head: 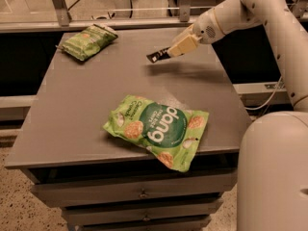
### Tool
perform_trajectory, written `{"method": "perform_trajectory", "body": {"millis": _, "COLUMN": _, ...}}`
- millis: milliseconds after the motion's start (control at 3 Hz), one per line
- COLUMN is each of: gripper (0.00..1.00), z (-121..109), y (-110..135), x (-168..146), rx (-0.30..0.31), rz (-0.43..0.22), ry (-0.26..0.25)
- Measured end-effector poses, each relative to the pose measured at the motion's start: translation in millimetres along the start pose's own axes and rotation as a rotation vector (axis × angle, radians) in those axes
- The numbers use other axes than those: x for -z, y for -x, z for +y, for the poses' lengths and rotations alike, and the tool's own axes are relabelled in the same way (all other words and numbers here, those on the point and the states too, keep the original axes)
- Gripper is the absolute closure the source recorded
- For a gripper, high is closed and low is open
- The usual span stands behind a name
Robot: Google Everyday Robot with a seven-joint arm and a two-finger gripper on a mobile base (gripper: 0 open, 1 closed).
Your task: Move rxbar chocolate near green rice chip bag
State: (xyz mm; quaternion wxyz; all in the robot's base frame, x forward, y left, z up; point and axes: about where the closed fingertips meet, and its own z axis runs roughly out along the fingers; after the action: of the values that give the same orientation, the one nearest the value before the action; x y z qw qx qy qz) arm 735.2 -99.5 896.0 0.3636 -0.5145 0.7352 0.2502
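The rxbar chocolate (155, 57), a small thin black wrapper, is held by one end in my gripper (171, 51), which is shut on it. The bar hangs a little above the grey table (72, 109) at the back right, with its shadow on the surface below it. The green rice chip bag (159, 129), light green with a dark "dang" circle, lies flat near the table's front edge, well in front of the gripper. My white arm reaches in from the upper right.
A smaller plain green bag (86, 41) lies at the table's back left corner. The robot's white body (274, 172) stands at the right front of the table. Drawers sit below the tabletop. A rail runs behind the table.
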Motion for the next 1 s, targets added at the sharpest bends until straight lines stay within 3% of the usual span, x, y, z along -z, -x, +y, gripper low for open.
{"method": "perform_trajectory", "body": {"millis": 333, "gripper": 1.00, "z": 38.6, "y": -3.4, "x": 24.9, "rx": 0.040, "rz": 0.021, "ry": 0.073}}
{"method": "perform_trajectory", "body": {"millis": 667, "gripper": 1.00, "z": 81.0, "y": -33.4, "x": 44.6, "rx": 0.069, "rz": 0.066, "ry": 0.130}}
{"method": "perform_trajectory", "body": {"millis": 1000, "gripper": 1.00, "z": 107.1, "y": -67.2, "x": 62.9, "rx": 0.097, "rz": 0.102, "ry": 0.142}}
